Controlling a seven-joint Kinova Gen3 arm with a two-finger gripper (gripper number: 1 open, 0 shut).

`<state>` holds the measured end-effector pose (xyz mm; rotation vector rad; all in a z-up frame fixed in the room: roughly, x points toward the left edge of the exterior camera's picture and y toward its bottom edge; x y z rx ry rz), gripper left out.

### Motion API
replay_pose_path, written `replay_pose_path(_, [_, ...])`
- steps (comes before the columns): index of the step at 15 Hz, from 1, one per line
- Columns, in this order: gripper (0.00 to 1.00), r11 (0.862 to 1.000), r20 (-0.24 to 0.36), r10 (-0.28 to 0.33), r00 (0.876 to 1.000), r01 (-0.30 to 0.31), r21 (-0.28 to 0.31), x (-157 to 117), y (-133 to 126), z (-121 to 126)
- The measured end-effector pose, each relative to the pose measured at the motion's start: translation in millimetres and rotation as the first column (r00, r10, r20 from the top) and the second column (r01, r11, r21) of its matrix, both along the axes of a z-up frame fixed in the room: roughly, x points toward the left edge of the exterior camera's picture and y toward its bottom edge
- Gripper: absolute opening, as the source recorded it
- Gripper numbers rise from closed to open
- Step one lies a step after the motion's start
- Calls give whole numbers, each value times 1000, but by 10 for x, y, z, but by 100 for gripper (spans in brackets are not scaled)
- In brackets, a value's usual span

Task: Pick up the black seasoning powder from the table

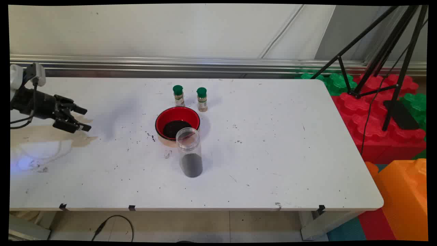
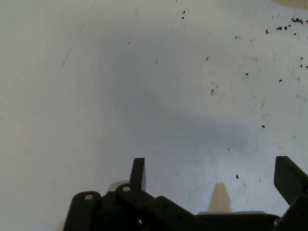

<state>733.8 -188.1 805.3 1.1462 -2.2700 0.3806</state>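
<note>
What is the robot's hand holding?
Nothing. The gripper is open and empty above the table, far left of the bowl and jar.

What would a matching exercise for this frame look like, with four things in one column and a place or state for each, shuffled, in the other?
Things:
1. gripper
2. red bowl
3. clear jar
4. two green-capped shakers

Places or states:
A. upright, nearest the table's front edge, dark powder in its lower part
B. side by side behind the bowl, towards the wall
C. open and empty, over the table's left end
D. at mid-table, dark powder inside

Pairs: 1-C, 2-D, 3-A, 4-B
</note>
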Motion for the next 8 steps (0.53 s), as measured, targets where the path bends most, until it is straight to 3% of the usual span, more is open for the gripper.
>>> replay_pose_path(8, [100, 996, 28, -79, 996, 80, -25, -118, -206, 121])
